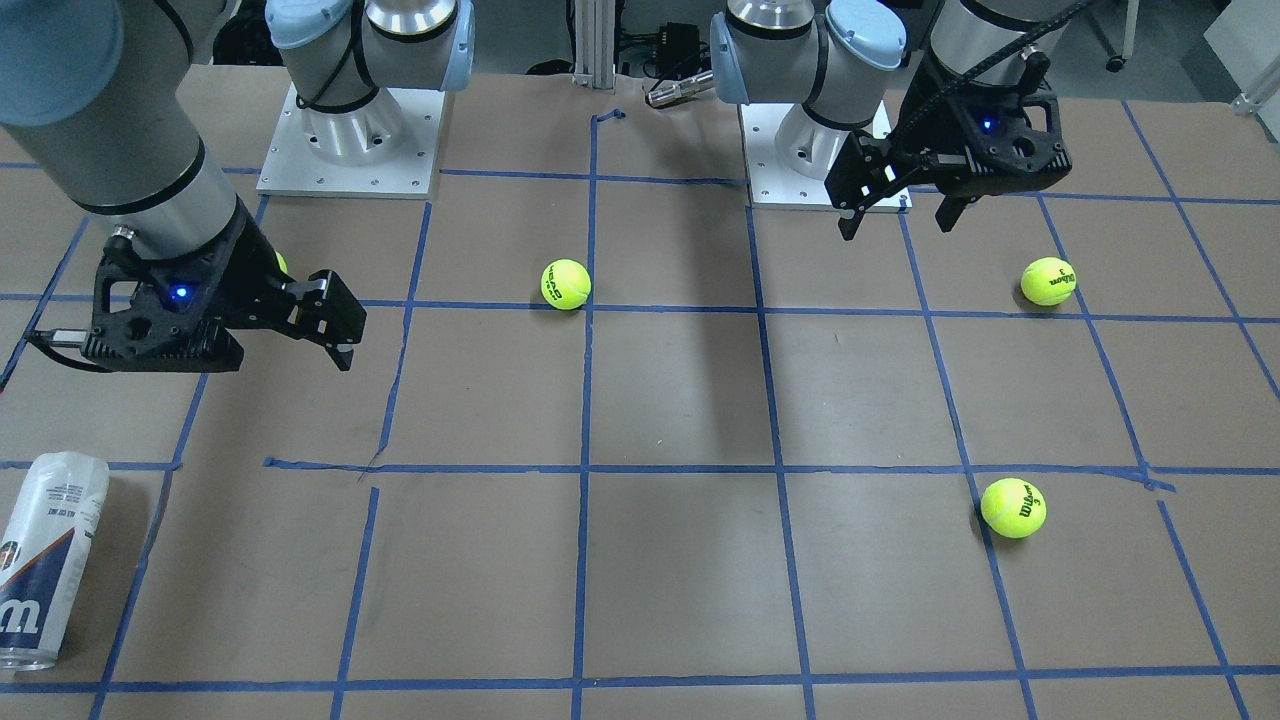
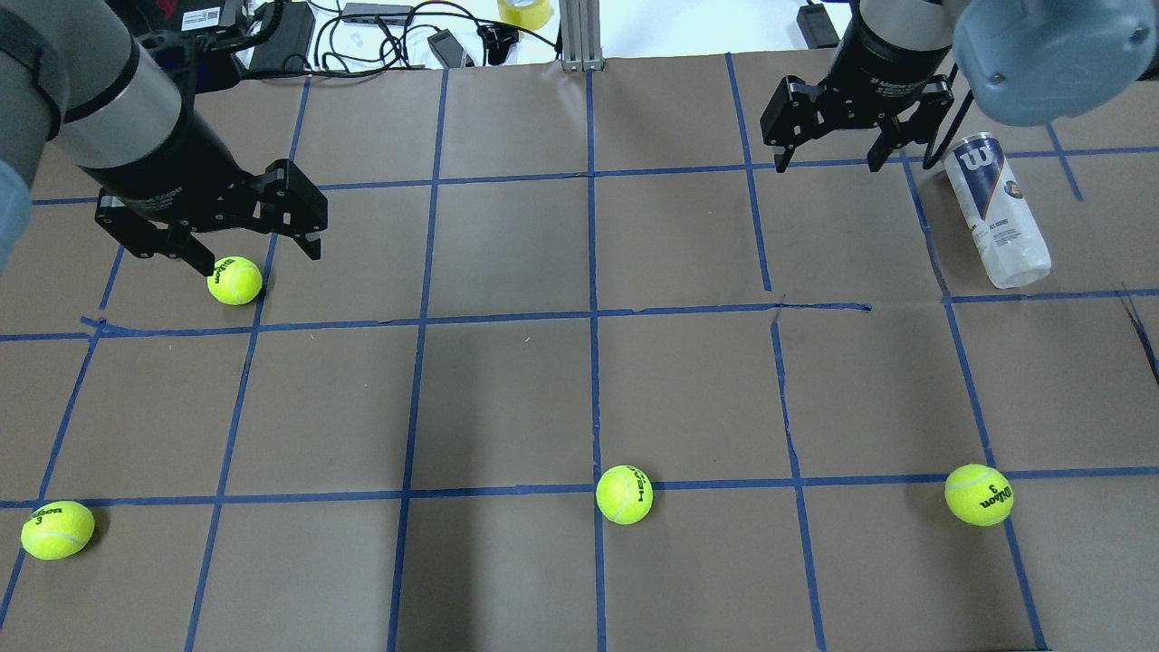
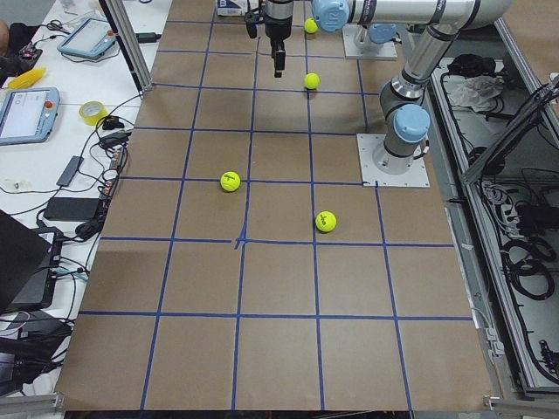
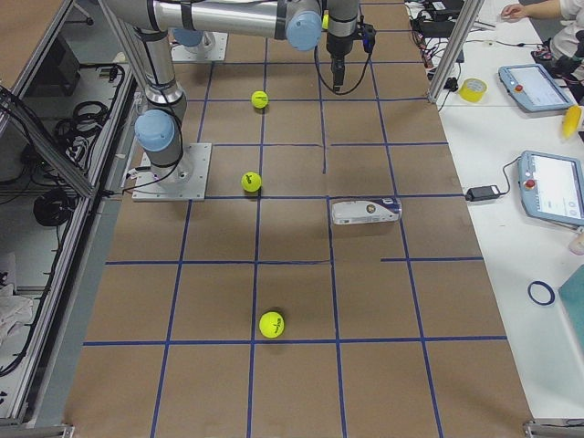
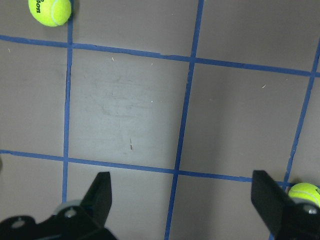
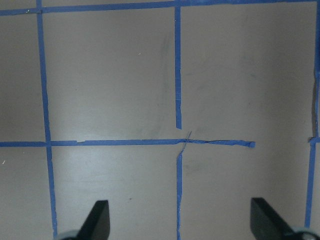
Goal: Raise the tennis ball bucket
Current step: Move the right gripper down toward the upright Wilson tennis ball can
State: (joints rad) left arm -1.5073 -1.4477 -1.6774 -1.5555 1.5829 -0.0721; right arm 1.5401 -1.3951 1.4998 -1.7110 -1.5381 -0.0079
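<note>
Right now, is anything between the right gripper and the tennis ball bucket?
Nothing visible. The right gripper hovers open beside the tennis ball bucket, which lies on its side, with only bare table between them. The nearest tennis ball sits nearer the robot, off that path.

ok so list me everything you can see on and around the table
clear plastic tennis-ball can with white and navy label: one, lying on its side, far right of the table
yellow-green felt tennis balls: four, loose; three along the near row, one far left
brown paper-covered table: one, blue tape grid over it
yellow tape roll: one, on the white bench beyond the far edge
left claw: one, black, open, empty, by the far-left ball
right claw: one, black, open, empty, next to the can
</note>
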